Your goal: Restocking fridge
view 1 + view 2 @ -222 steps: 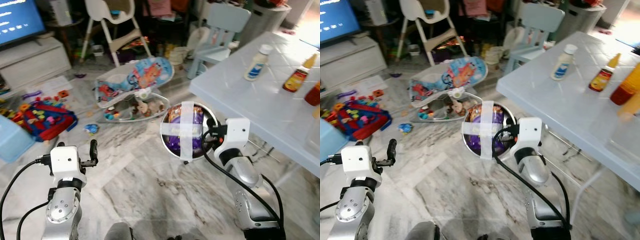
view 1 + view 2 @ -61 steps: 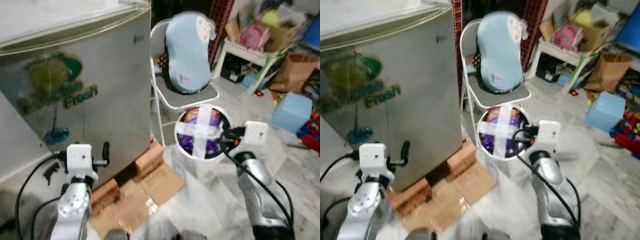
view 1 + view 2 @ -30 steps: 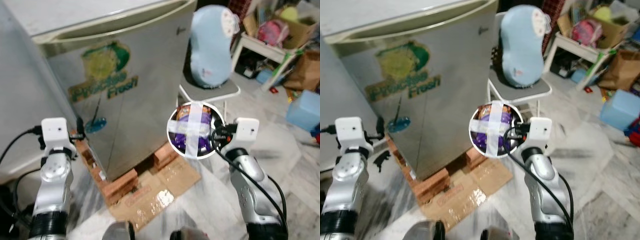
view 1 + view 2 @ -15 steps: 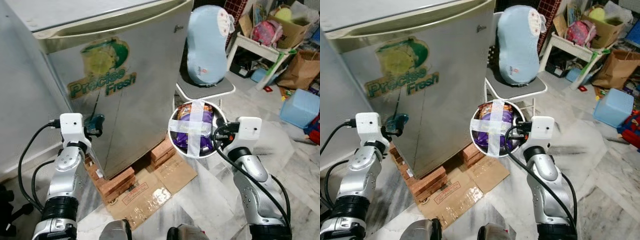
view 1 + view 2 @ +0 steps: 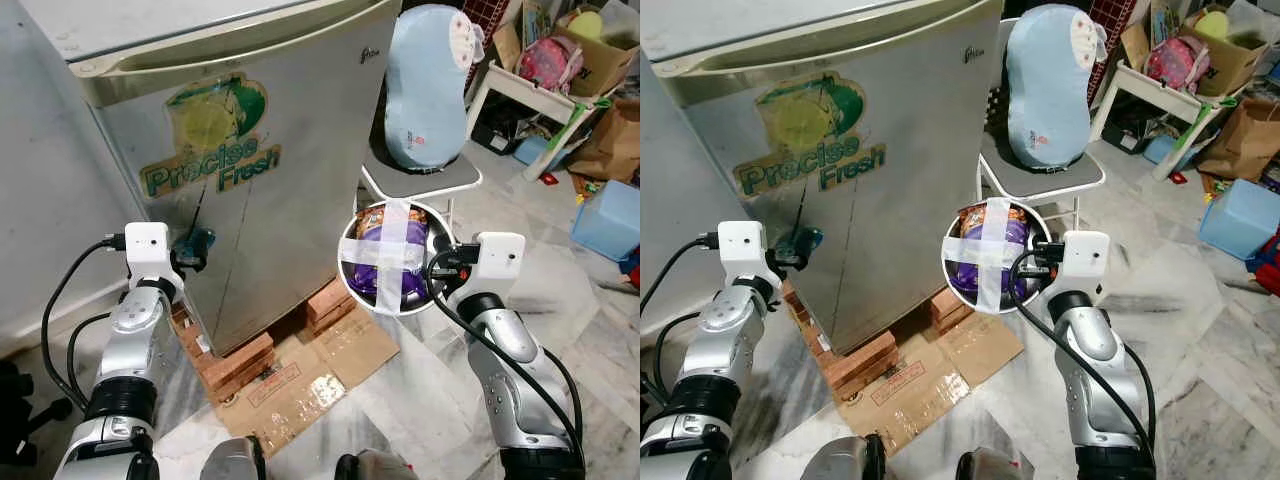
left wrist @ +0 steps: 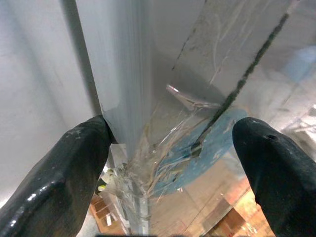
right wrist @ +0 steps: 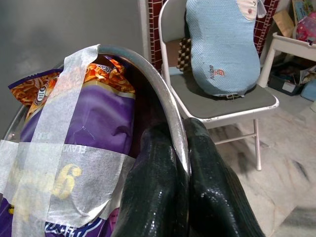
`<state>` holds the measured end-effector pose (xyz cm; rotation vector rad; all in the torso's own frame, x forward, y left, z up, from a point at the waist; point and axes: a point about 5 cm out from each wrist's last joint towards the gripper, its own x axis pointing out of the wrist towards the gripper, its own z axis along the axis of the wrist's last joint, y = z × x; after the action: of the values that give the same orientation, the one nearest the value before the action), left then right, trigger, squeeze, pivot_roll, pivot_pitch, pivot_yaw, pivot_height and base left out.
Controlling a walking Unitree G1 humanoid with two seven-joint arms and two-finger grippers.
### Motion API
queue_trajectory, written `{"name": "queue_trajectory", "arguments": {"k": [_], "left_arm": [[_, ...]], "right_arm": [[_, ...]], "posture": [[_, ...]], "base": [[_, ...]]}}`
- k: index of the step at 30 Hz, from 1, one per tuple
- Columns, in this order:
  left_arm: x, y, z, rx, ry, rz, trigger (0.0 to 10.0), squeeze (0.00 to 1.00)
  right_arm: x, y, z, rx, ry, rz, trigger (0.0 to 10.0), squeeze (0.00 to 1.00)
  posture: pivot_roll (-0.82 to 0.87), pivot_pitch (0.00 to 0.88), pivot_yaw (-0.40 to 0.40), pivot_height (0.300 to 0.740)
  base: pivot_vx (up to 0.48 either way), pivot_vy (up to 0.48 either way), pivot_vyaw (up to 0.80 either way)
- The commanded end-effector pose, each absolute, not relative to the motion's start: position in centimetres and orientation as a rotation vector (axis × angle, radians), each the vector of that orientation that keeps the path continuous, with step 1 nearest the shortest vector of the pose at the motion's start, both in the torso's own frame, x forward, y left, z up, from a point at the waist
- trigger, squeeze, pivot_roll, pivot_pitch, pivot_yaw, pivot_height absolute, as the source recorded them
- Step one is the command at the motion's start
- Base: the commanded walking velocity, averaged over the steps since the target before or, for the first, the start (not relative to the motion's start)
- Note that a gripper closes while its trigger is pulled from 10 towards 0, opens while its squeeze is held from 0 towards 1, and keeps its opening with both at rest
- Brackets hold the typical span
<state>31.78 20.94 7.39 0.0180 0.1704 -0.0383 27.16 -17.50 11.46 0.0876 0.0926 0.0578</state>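
Steel-rimmed and round, the shallow metal bowl [image 5: 387, 256] carries a purple and orange snack bag [image 7: 84, 118] strapped in under two crossed bands of white tape [image 5: 982, 259]. It hangs in the air in front of the robot, right of the fridge and just near of the folding chair. The right pincer [image 7: 178, 163] has its two black fingers pressed tight on the bowl's rim, one inside and one outside, so the bowl stands nearly on edge, with the tape keeping the bag in place.

To the left stands the small silver fridge [image 5: 270, 110], its door shut, with a green "Precise Fresh" sticker [image 5: 810, 160] on the front; it sits raised on red bricks [image 5: 240, 357] over a flattened sheet of cardboard [image 5: 300, 380]. The left pincer [image 6: 170, 163] is at the door's left edge, low down, fingers spread wide with the edge of the door between them, by a blue round sticker [image 6: 207, 153] and some torn clear tape.

The step in hand looks to be opening the door. To do it well, the left fingers should close firmly on the door's edge, then swing outward along the hinge's arc rather than straight back. The bowl should stay clear to the right while the door moves.

Farther right, a pale blue cushion [image 5: 425, 85] leans upright on the grey folding chair [image 5: 1040, 180], with a blue plastic box [image 5: 605, 220] on the marble floor [image 5: 1200, 330].
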Motion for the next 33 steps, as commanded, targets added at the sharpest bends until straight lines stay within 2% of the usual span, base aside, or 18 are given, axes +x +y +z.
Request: {"name": "queue_trajectory", "arguments": {"k": [1, 2, 4, 6, 12, 20, 28, 33], "left_arm": [[32.2, 17.2, 7.6, 0.047, 0.151, -0.244, 10.0, 0.0], [32.2, 17.2, 7.6, 0.047, 0.151, -0.244, 10.0, 0.0], [31.3, 14.6, 7.2, 0.058, 0.171, -0.413, 10.0, 0.0], [30.6, 13.1, 7.0, 0.073, 0.177, -0.503, 10.0, 0.0], [28.9, 9.7, 7.6, 0.051, 0.127, -0.646, 10.0, 0.0], [27.8, 7.9, 8.5, 0.009, 0.088, -0.705, 10.0, 0.0], [27.5, 7.9, 8.7, 0.001, 0.089, -0.707, 10.0, 0.0], [27.5, 7.9, 8.8, 0.007, 0.092, -0.716, 10.0, 0.0]], "right_arm": [[27.2, -17.8, 12.0, 0.08, 0.066, 0.037, 10.0, 0.0], [27.2, -17.8, 12.0, 0.08, 0.066, 0.037, 10.0, 0.0], [27.2, -18.0, 12.0, 0.073, 0.065, 0.013, 10.0, 0.0], [27.3, -18.2, 12.0, 0.064, 0.064, -0.012, 10.0, 0.0], [27.5, -20.2, 11.6, 0.007, 0.081, -0.149, 10.0, 0.0], [27.3, -21.6, 11.6, -0.029, 0.09, -0.251, 10.0, 0.0], [27.1, -21.8, 11.3, -0.047, 0.096, -0.281, 10.0, 0.0], [27.0, -21.4, 11.2, -0.031, 0.096, -0.271, 10.0, 0.0]], "posture": [[-0.07, 0.056, -0.065, 0.74], [-0.07, 0.056, -0.065, 0.74], [-0.06, 0.057, -0.063, 0.74], [-0.06, 0.057, -0.063, 0.74], [-0.06, 0.056, -0.056, 0.74], [-0.06, 0.055, -0.048, 0.74], [-0.07, 0.054, -0.037, 0.74], [-0.07, 0.051, -0.029, 0.74]], "base": [[0.0, 0.0, 0.0], [0.0, 0.0, 0.0], [0.0, 0.0, 0.0], [0.0, 0.0, 0.0], [0.0, 0.0, 0.0], [0.0, 0.0, -0.59], [0.0, -0.356, -0.76], [0.0, -0.346, -0.31]]}}
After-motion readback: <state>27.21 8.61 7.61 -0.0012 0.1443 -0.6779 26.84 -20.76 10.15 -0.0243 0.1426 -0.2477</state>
